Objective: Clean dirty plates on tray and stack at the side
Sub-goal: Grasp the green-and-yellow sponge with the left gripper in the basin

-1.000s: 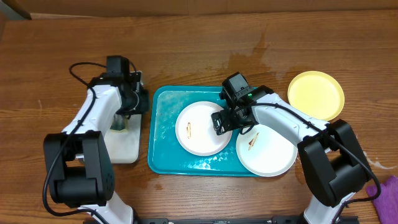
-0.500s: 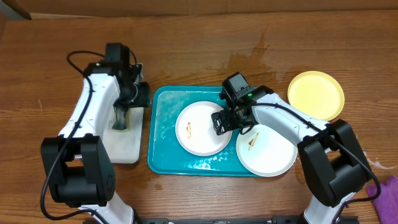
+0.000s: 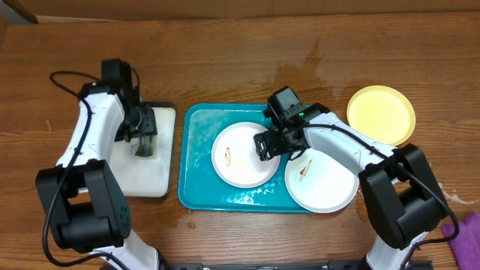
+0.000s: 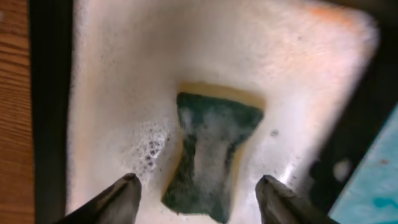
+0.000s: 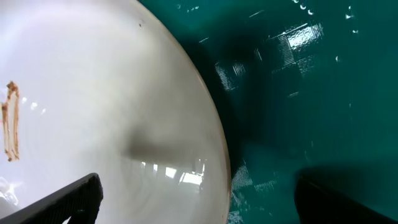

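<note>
Lowering the wide-spread left fingers squarely astride the soapy sponge should secure it; right fingers, also wide, straddle the rim of the smeared white plate on the teal tray.

The wooden table carries a teal tray, white tray, yellow plate and purple cloth.

Two plates on tray (third rightward)

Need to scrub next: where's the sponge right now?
Overhead, the sponge lies in the soapy white tray left of the teal tray, under the open left gripper.
</note>
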